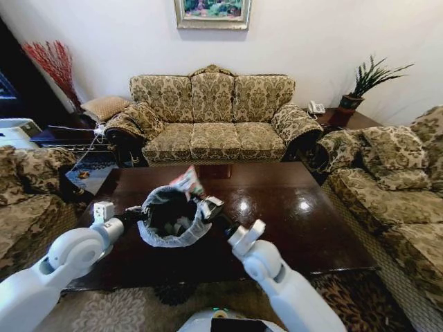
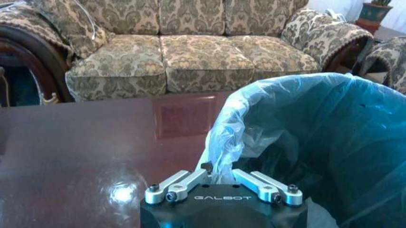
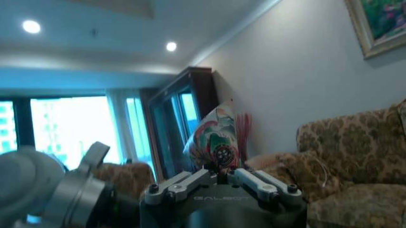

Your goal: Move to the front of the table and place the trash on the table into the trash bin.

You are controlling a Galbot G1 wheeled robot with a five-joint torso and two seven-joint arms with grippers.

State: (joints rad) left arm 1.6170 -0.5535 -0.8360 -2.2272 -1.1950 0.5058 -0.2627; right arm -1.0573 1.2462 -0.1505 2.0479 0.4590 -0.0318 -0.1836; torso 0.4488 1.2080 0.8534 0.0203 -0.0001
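Wide dark surface point(image 1: 304, 228), glossy and bare toward the right, and on its near-left part stands the trash bin point(image 1: 169, 220), bag liner folded over the rim. The left hand point(image 2: 219, 183) is pinching that thin liner at the rim, steadying it. The right hand point(image 3: 219, 176) is clamped on a colourful snack wrapper point(image 3: 216, 142), held above the bin's far rim. Light, crinkly, slippery, I'd say: best pinched at an edge.
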